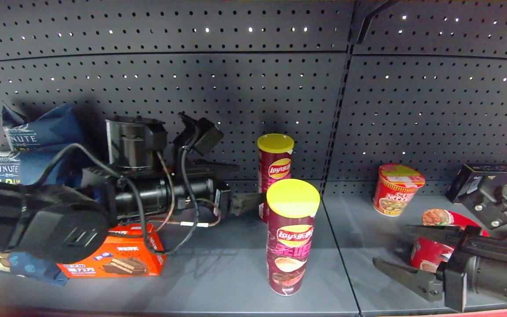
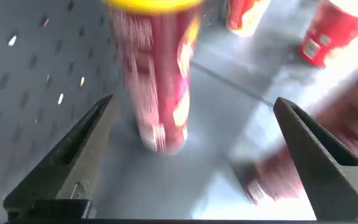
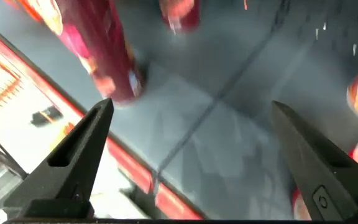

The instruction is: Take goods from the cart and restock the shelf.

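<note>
Two maroon chip cans with yellow lids stand upright on the grey shelf (image 1: 218,273): a back can (image 1: 275,160) by the pegboard and a front can (image 1: 292,237) near the edge. My left gripper (image 1: 253,203) is open at the left side of the back can, low down. In the left wrist view this gripper (image 2: 191,149) has its fingers spread, with the back can (image 2: 160,81) just beyond them. My right gripper (image 1: 390,246) is open and empty, low over the shelf to the right of the front can (image 3: 104,56).
An orange biscuit box (image 1: 117,257) and blue bags (image 1: 29,132) lie under and behind my left arm. One red cup noodle (image 1: 396,182) stands at the back right, another (image 1: 434,220) stands behind my right gripper. A black box (image 1: 482,176) sits at the far right.
</note>
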You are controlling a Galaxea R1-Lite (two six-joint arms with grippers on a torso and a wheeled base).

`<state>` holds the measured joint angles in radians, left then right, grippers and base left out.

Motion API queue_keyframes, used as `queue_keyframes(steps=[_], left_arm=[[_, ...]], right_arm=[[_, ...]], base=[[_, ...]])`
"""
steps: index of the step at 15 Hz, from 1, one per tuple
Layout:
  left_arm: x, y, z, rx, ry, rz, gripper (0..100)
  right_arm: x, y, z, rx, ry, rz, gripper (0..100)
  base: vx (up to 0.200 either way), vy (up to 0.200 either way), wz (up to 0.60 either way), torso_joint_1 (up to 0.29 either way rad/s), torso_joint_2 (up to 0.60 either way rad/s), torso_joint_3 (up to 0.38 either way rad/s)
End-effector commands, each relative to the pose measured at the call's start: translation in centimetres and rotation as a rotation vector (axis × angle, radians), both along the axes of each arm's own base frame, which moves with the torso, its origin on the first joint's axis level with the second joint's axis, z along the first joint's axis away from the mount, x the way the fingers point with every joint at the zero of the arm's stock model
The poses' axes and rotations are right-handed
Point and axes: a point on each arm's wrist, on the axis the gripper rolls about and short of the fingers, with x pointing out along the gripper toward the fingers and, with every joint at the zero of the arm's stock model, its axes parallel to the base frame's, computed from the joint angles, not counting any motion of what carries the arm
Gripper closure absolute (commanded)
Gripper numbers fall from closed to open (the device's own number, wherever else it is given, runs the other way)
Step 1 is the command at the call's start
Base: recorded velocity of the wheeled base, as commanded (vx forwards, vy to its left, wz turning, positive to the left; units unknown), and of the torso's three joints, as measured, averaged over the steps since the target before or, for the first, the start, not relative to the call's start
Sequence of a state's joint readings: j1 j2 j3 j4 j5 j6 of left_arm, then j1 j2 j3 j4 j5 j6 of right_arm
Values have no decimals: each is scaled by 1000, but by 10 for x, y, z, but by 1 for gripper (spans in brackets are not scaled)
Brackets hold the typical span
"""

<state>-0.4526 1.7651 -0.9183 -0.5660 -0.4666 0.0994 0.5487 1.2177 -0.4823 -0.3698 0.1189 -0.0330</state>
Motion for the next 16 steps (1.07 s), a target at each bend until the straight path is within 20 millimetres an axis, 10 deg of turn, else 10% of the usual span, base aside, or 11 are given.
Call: queue_keyframes(steps=[1, 9, 16], left_arm=[[-55, 31, 12, -4, -16, 40, 0], [-104, 62, 10, 179, 35, 414, 0], [-107, 65, 12, 194, 19, 472, 0]], right_arm=[[1, 8, -8, -49, 30, -15, 0], [20, 34, -37, -155, 141, -45, 0], [50, 60, -36, -169, 140, -53, 0]], base=[[0, 0, 0, 0, 0, 0], [0, 0, 0, 0, 0, 0], [0, 0, 0, 0, 0, 0]])
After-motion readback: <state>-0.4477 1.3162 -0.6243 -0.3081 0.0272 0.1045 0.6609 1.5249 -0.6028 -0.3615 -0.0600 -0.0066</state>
